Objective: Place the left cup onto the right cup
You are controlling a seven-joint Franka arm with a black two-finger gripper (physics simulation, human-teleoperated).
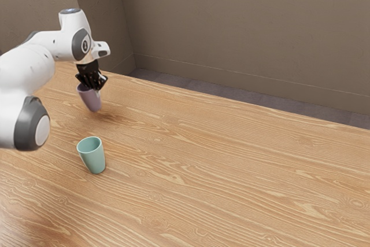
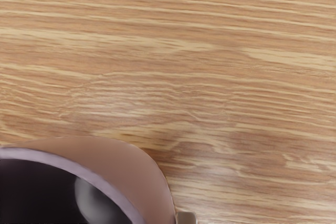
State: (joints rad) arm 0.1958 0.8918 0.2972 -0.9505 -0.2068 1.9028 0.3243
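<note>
Although the purple cup (image 1: 91, 100) hangs tilted under the gripper (image 1: 90, 85), the stacking itself is not yet done. The narrow black fingers are pinched on the cup's rim, and the cup looks lifted clear of the table (image 1: 231, 160) (its shadow falls a little way off on the wood, which is my reason for thinking so). The teal cup (image 1: 92, 154) stands upright and alone, apart from the held one and nearer the camera. The pickup seems complete; what remains is to carry the purple cup over the teal one and set it down. Where the fingertips meet the rim is hard to make out. In the wrist view the purple cup's (image 2: 105, 166) mouth is cut off at the edge.
</note>
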